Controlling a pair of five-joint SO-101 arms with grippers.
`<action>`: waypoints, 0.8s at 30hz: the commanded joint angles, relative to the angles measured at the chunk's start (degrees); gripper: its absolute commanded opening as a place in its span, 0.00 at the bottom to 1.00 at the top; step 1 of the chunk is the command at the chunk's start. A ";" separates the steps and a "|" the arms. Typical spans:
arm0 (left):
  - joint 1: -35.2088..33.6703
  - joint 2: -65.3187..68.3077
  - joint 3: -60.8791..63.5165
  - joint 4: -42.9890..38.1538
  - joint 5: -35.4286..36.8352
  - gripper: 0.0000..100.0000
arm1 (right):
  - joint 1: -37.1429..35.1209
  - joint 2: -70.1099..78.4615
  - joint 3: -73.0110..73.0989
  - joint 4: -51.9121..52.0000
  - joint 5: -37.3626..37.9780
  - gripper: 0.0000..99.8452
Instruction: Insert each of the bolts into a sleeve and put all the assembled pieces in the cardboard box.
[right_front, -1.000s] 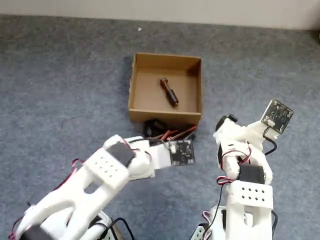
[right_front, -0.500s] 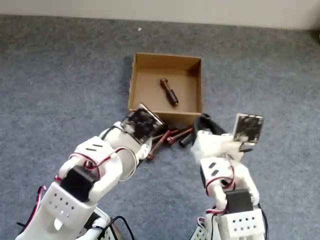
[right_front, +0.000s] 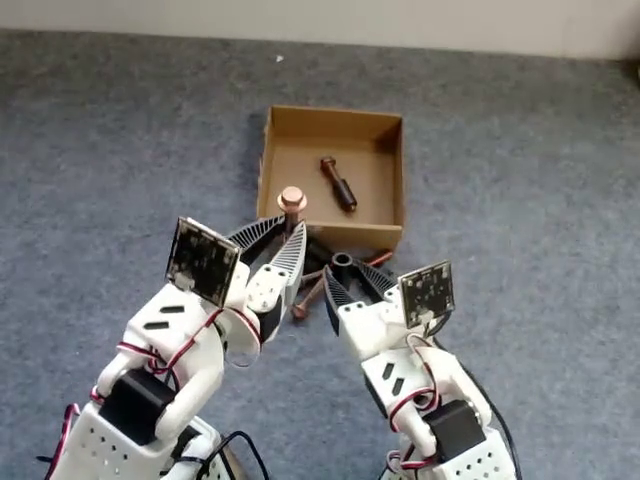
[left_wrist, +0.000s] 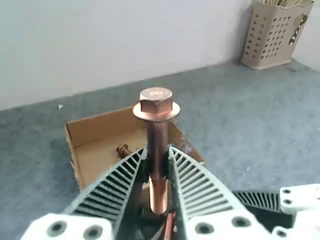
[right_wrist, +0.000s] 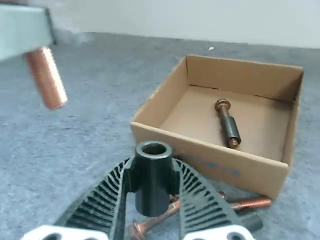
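Note:
My left gripper is shut on a copper bolt, held upright with its hex head up, just in front of the cardboard box. My right gripper is shut on a black sleeve, upright with its bore facing up, a little to the right of the bolt. The bolt's threaded end hangs beside and above the sleeve. One assembled bolt and sleeve lies inside the box. Loose copper bolts lie on the carpet between the grippers, and more behind the sleeve.
Grey carpet covers the whole work area. A pale wall runs along the far edge. A beige perforated basket stands by the wall, well beyond the box.
Both arms have swung upright and toward each other. The left now holds a bolt lifted head up; the right has come in from the right with the sleeve raised off the carpet.

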 joint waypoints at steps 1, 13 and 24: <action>1.45 -2.86 3.38 -7.30 0.88 0.01 | -2.42 -1.19 -0.22 -2.42 0.79 0.00; 8.04 -3.03 4.18 -10.64 0.79 0.01 | -2.77 -1.45 -0.04 -5.41 9.49 0.00; 7.96 -3.30 10.95 -18.11 0.53 0.01 | -2.86 -1.45 -0.57 -5.49 9.49 0.00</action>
